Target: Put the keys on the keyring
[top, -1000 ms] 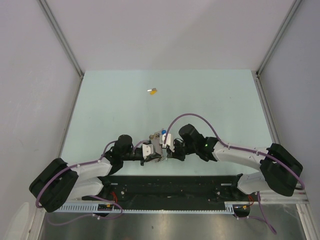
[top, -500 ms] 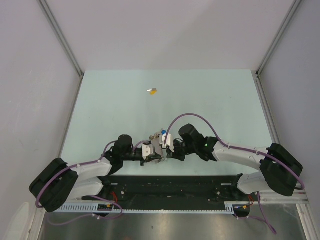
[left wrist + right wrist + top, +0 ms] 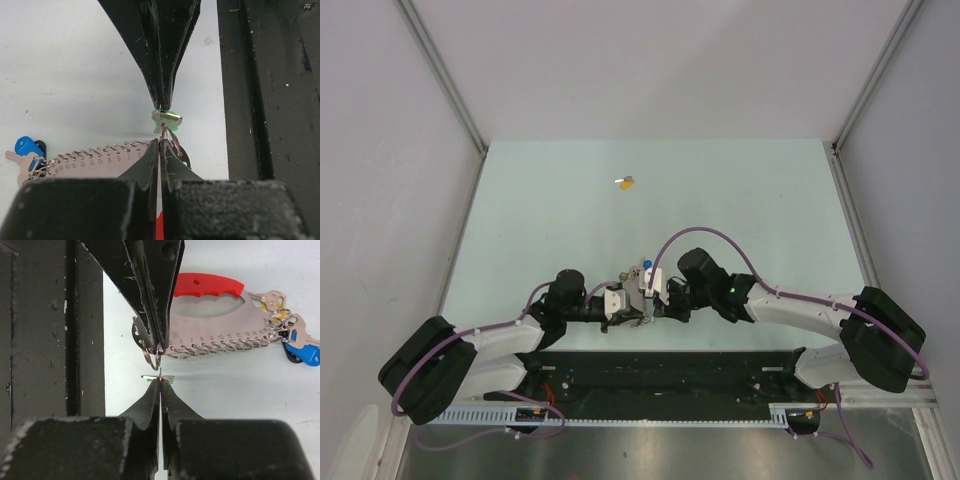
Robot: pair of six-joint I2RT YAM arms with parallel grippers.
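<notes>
Green-headed key (image 3: 159, 378) is pinched edge-on in your right gripper (image 3: 160, 385). The jaws are clamped tight on it, w/ only slivers of green plastic showing beside the tips. Directly opposite, tip to tip, your left gripper (image 3: 159, 148) is closed just as tight on a small split ring (image 3: 148, 356) at the end of the keyring (image 3: 215, 330). Key and ring are v. close. In the right wrist view there's a thin gap between them, but in the left wrist view they overlap, so you can't tell if the key is threaded on.

The rest of the keyring trails away from the left gripper's tips and lies on the desk (image 3: 740, 200). It's a flat metal gauge plate w/ stamped numbers and a row of small wire rings along one edge. A red curved grip (image 3: 207, 285) runs along the opposite edge. At the plate's far end there's a blue-headed key (image 3: 302, 354) and a silver key (image 3: 272, 299) bunched together.

Both grippers meet approx. mid-width, close to the near edge of the desk, right beside the black base rail (image 3: 660, 375).

Yellow-headed key (image 3: 626, 182) lies alone toward the far edge, approx. mid-width, well apart from both grippers and the keyring.
</notes>
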